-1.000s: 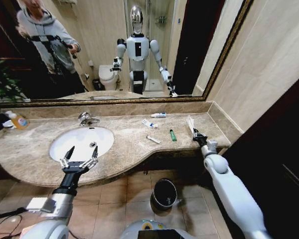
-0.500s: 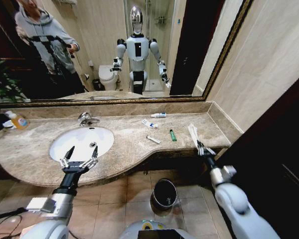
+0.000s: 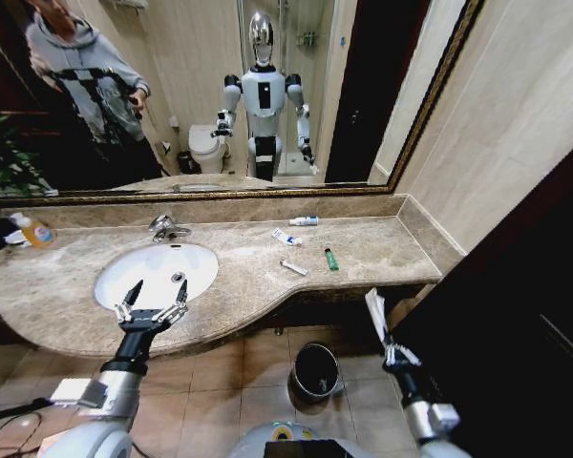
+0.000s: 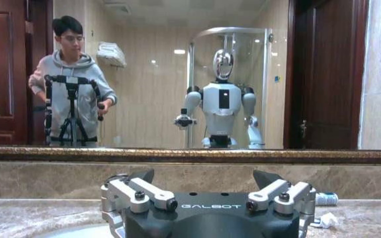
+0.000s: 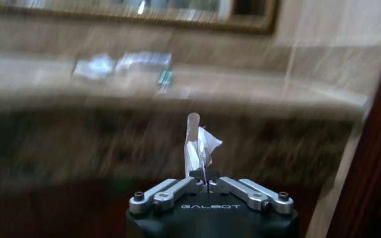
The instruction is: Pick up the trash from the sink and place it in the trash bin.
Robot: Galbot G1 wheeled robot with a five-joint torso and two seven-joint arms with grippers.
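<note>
Carrying a white stick (image 3: 374, 311) with a scrap of wrapper on it, the right gripper (image 3: 393, 351) is hanging at the lower right of the head frame, below the counter edge and off to the right of the trash bin (image 3: 316, 371). In the right wrist picture its fingers are pressing together on the base of the stick (image 5: 193, 140), which is pointing up and away from the claw.

The left gripper (image 3: 151, 307) is idling at the lower left of the frame, over the near rim of the sink (image 3: 124, 277), with its fingers (image 4: 152, 191) spread apart and holding nothing.

To do this step well (judging from the layout alone), the gripper should be brought over the bin's opening before the fingers part; the stick is long and light, so it is likely to catch on the shiny rim if released off-centre.

Other trash is lying on the marble at centre frame: a green lighter (image 3: 331, 259) and small white tubes (image 3: 286, 237), all outside the basin.
</note>
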